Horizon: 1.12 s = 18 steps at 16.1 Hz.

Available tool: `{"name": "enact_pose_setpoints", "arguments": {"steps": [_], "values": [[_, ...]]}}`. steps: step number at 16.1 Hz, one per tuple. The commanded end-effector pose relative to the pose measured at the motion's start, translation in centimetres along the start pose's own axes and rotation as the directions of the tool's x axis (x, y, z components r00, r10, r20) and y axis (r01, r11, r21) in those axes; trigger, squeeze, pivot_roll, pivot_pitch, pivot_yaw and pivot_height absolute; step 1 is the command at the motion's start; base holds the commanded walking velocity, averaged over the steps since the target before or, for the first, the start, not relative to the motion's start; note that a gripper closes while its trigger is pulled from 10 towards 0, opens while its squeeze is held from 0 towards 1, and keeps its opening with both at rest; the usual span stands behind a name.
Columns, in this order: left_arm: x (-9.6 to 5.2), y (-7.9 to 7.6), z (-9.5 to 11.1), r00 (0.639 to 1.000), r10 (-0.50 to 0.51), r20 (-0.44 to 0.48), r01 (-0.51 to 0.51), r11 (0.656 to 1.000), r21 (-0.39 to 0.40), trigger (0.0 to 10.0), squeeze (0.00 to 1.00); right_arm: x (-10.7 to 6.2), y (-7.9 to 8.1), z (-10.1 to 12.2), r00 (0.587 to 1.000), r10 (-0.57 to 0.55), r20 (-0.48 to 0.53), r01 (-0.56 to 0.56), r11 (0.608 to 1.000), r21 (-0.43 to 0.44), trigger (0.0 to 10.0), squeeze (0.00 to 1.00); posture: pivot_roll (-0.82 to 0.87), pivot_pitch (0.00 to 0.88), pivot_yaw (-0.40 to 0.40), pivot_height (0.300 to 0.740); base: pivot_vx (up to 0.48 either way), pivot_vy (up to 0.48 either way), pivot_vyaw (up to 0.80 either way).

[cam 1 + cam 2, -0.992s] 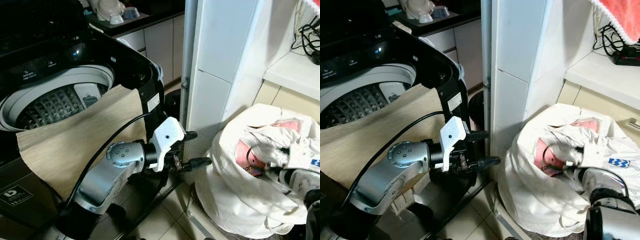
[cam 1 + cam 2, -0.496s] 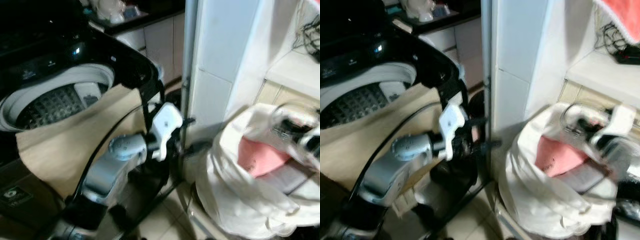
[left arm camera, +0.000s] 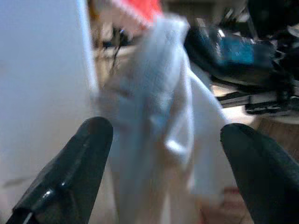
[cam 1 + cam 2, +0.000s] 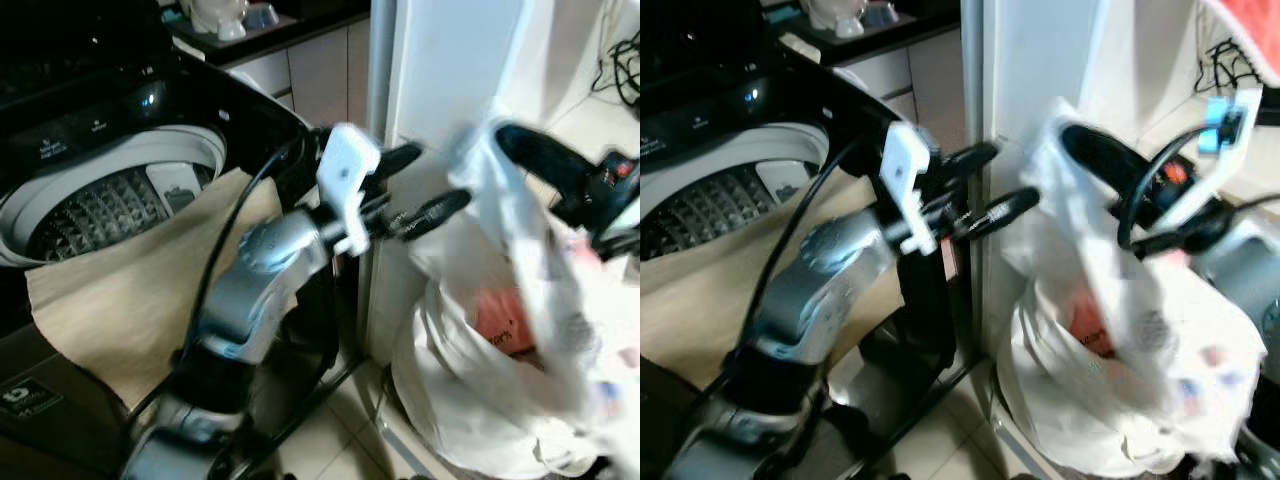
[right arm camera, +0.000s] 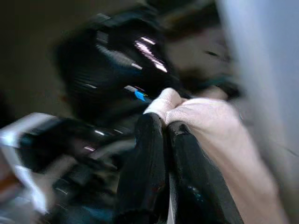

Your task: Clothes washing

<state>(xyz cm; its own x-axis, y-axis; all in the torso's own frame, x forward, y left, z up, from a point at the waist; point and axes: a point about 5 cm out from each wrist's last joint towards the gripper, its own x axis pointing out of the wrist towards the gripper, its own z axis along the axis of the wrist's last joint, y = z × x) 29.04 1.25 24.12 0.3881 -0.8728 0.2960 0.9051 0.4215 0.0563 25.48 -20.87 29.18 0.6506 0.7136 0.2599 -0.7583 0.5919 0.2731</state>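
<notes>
White garment hangs pinched in right gripper; left gripper spread wide beside it.

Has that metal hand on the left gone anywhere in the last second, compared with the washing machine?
Yes. The left gripper has risen from low beside the washing machine to about its rim, jaws open toward the white garment that the right gripper lifts.

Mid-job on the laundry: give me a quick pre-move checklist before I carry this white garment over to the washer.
1. Right gripper pinched on the white garment: ok, fingers shut on the cloth.
2. Garment lifted above the laundry bag: ok, though its lower end hangs into the bag.
3. Left gripper ready to take the cloth: ok, fingers open beside it.
4. Washer drum open: ok.
5. Beige cloth draped over the washer's rim: not ok, partly covers the opening.
</notes>
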Motion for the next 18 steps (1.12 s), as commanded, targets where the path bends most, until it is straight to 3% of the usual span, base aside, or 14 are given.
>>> {"name": "enact_pose_setpoints", "arguments": {"steps": [1, 2, 4, 6, 7, 8, 9, 18], "values": [[0.4, -0.1, 0.2, 0.999, -0.029, 0.017, 0.03, 0.999, -0.031, 10.0, 1.0, 0.4, 1.3, 1.0, 0.998, 0.058, 0.04, -0.058, 0.998, -0.006, 0.0, 0.0, -0.16, 0.0, 0.093, 0.74, 0.0, 0.0, 0.0], [1.2, -1.1, 0.2, 0.995, -0.085, 0.052, 0.089, 0.993, -0.082, 10.0, 1.0, 1.0, 2.2, 1.3, 0.993, 0.102, 0.057, -0.103, 0.995, 0.014, 0.0, 0.0, -0.16, 0.0, 0.093, 0.74, 0.0, 0.0, 0.0], [1.5, -2.1, -0.5, 0.992, -0.124, 0.037, 0.127, 0.986, -0.106, 10.0, 1.0, 1.3, 2.5, 0.9, 0.994, 0.105, 0.037, -0.106, 0.994, 0.025, 0.0, 0.0, -0.16, 0.0, 0.09, 0.74, 0.0, 0.0, 0.0], [1.3, -2.2, -1.2, 0.993, -0.118, -0.004, 0.118, 0.989, -0.091, 10.0, 1.0, 1.3, 2.4, 0.9, 0.995, 0.093, 0.035, -0.094, 0.995, 0.032, 0.0, 0.0, -0.16, 0.0, 0.089, 0.74, 0.0, 0.0, 0.0], [1.1, -2.0, -1.6, 0.995, -0.101, -0.022, 0.099, 0.991, -0.089, 9.5, 1.0, 1.3, 2.3, 1.0, 0.996, 0.086, 0.035, -0.087, 0.996, 0.037, 0.0, 0.0, -0.16, 0.0, 0.088, 0.74, 0.0, 0.0, 0.0], [0.8, -1.9, -1.8, 0.994, -0.103, -0.033, 0.099, 0.99, -0.103, 0.0, 0.06, 1.2, 2.3, 1.1, 0.996, 0.077, 0.036, -0.079, 0.996, 0.038, 0.0, 0.0, -0.16, 0.0, 0.084, 0.74, 0.0, 0.0, 0.0], [0.5, -1.8, -2.0, 0.993, -0.104, -0.05, 0.099, 0.99, -0.098, 0.0, 0.0, 1.2, 2.3, 1.1, 0.997, 0.068, 0.037, -0.07, 0.996, 0.047, 0.0, 0.0, -0.15, 0.0, 0.081, 0.74, 0.0, 0.0, 0.0], [0.0, -0.8, -1.8, 0.996, -0.071, -0.049, 0.065, 0.992, -0.105, 0.0, 0.0, 1.0, 2.0, 0.8, 0.999, 0.032, 0.024, -0.033, 0.997, 0.064, 0.0, 0.0, -0.18, 0.0, 0.076, 0.74, 0.0, 0.0, 0.0]]}}
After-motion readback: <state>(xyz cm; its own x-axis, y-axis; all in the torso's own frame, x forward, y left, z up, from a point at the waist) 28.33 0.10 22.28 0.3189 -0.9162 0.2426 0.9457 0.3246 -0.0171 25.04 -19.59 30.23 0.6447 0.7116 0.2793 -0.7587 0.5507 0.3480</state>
